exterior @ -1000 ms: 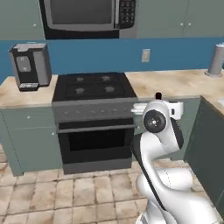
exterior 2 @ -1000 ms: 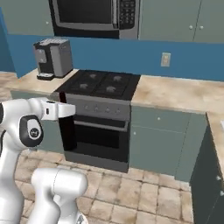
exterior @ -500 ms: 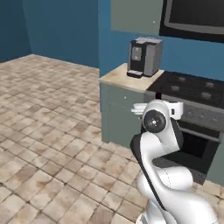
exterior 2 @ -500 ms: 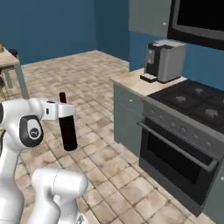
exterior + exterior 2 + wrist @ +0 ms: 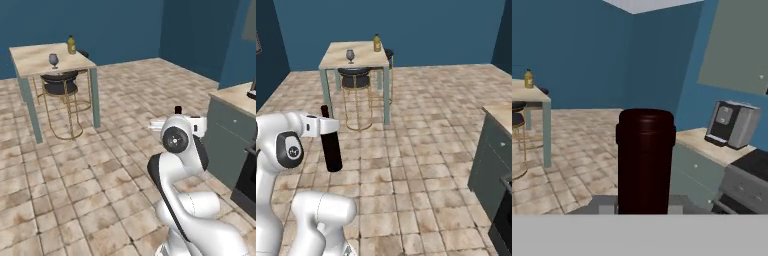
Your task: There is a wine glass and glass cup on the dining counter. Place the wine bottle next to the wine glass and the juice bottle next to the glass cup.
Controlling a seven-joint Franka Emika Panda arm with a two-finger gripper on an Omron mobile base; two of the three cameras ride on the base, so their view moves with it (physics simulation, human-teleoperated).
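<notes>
The gripper (image 5: 326, 126) was clamped on the wine bottle (image 5: 331, 147) – upright, well short of the counter (image 5: 356, 54) – so the base probably needed a smooth approach, bottle kept vertical, toward the wine glass (image 5: 350, 55), clear of the juice bottle (image 5: 376, 43).

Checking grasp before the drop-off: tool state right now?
Tool: closed on the wine bottle, held upright near its neck.

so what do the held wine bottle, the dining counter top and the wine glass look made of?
Wine bottle: near-black, smooth, likely dark glass; faint sheen.
Dining counter top: beige, mottled, stone-like, matte; legs painted grey-green.
Wine glass: grey, see-through, looks like glass.
</notes>
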